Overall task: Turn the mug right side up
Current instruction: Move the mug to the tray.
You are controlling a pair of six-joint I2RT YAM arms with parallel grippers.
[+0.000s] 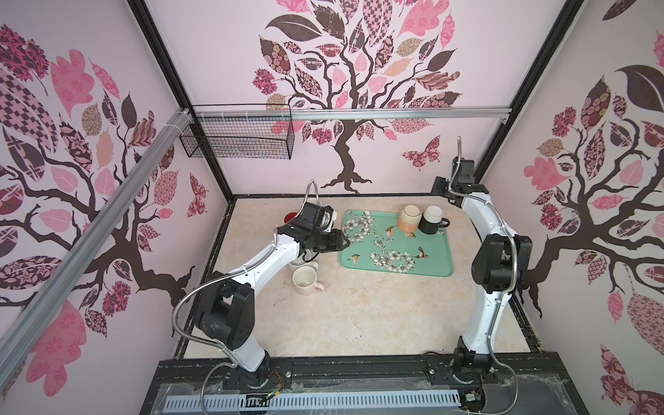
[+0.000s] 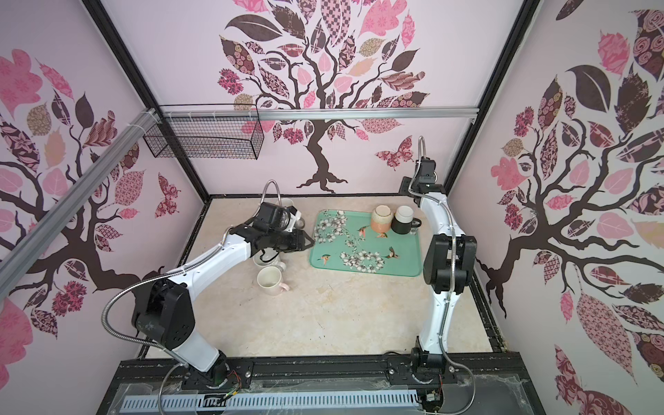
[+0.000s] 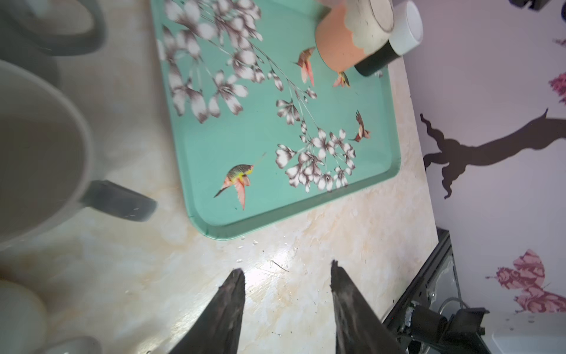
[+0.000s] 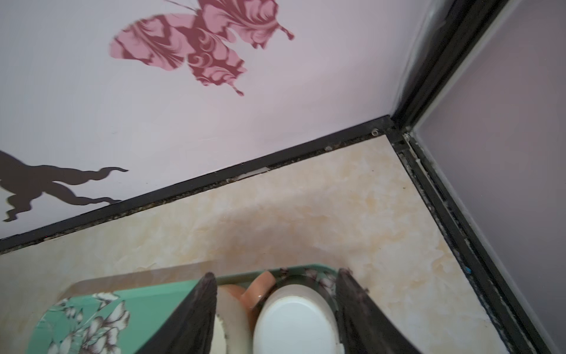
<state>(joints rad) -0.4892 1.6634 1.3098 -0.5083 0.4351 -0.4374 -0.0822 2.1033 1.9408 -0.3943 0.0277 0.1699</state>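
Observation:
Two mugs stand upside down at the far right of the teal flowered tray point(image 1: 395, 266): a peach and cream mug point(image 1: 409, 218) and a black mug with a white base point(image 1: 432, 219). Both show in the left wrist view, peach point(image 3: 343, 43) and black point(image 3: 395, 39). My right gripper point(image 4: 276, 272) hangs open high above them by the back wall point(image 1: 440, 187). In its wrist view the black mug's white base point(image 4: 294, 318) lies between the fingers, untouched. My left gripper point(image 1: 346, 241) is open and empty at the tray's left edge, over bare table point(image 3: 286, 269).
Upright mugs stand left of the tray: a cream one with a pink handle point(image 1: 305, 282), a white one point(image 1: 300, 264) under my left arm, a red one point(image 1: 290, 217) behind it. A wire basket point(image 1: 237, 136) hangs on the back wall. The right wall is close.

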